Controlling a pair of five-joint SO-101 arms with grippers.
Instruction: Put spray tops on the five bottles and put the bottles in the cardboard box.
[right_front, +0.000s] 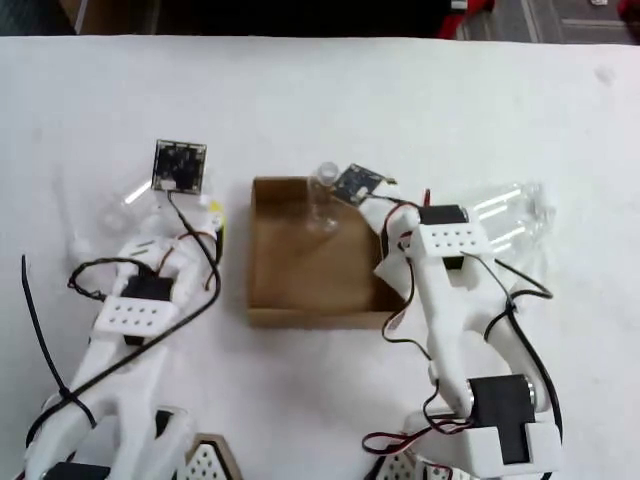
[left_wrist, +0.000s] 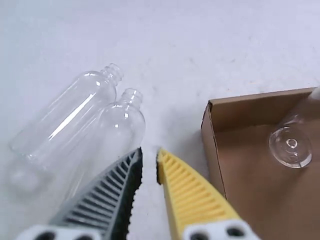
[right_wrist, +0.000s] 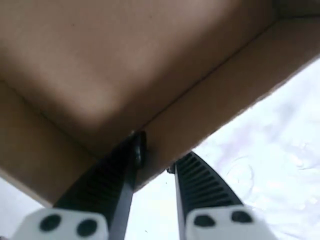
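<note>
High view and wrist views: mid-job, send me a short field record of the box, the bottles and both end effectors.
box: cardboard box, mid-table, open top
in box: one clear bottle, neck up by the far wall, neck bare
left of box: two bottles, lying side by side, necks bare
right of box: clear bottles, lying down; count unclear
left end effector: open, empty, beside the two bottles
right end effector: at the box's right wall
</note>
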